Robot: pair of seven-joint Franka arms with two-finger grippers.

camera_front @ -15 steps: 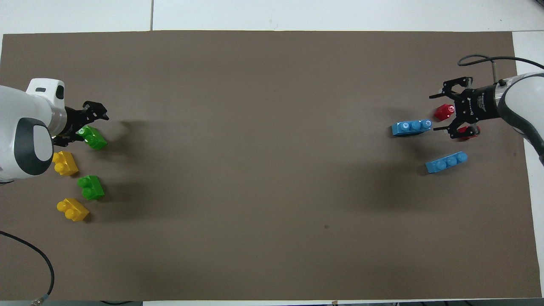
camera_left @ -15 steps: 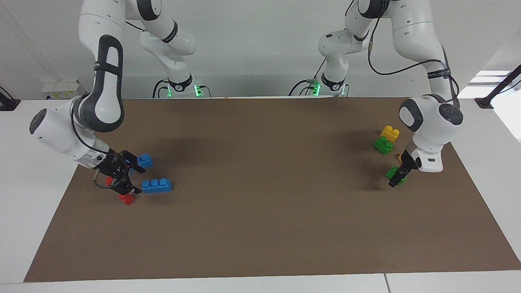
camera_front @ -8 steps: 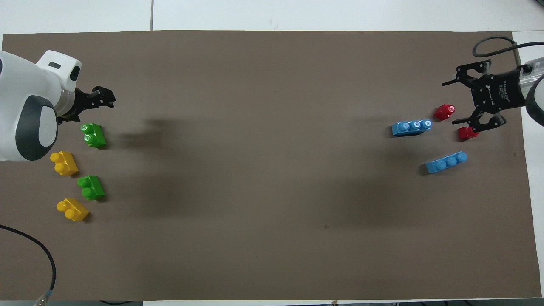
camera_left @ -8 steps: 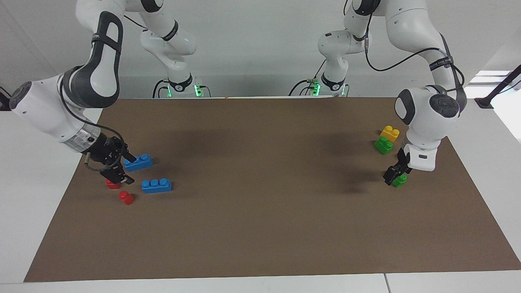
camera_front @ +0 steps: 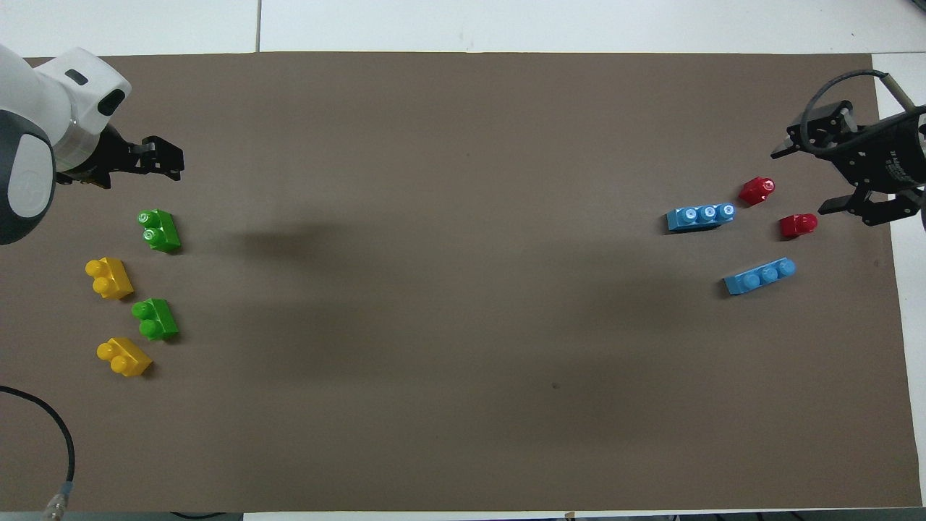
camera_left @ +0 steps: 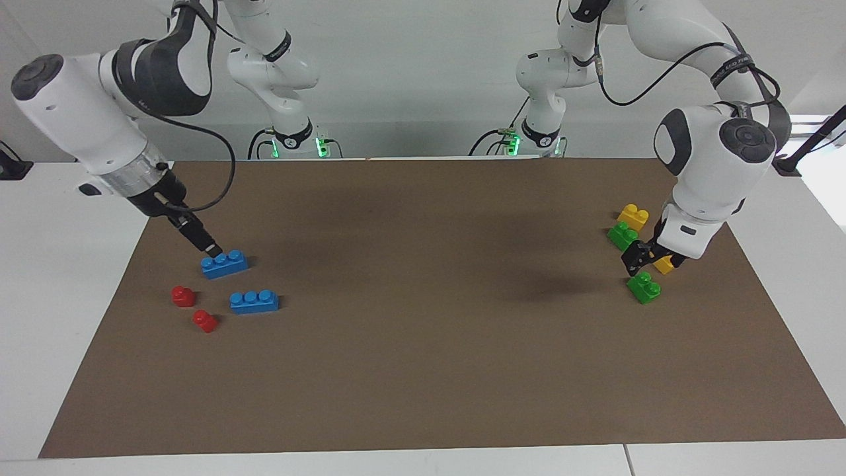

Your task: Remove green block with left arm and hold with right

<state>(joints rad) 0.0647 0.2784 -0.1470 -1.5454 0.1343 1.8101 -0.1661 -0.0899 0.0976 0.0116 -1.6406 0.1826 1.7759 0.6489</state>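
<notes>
- Facing view: the left hand (camera_left: 638, 256) hangs in the air above the green block (camera_left: 644, 287), not touching it; whether its fingers are apart or together cannot be told. The block lies flat on the brown counter (camera_left: 423, 370), just beside a yellow block (camera_left: 663, 264). The right hand (camera_left: 210, 248) hangs over a blue block (camera_left: 225, 264).
- Overhead view: the green block (camera_front: 158, 230) lies free toward the left arm's end. The right hand (camera_front: 854, 177) has its fingers spread apart, empty, beside two red blocks (camera_front: 798, 225).
</notes>
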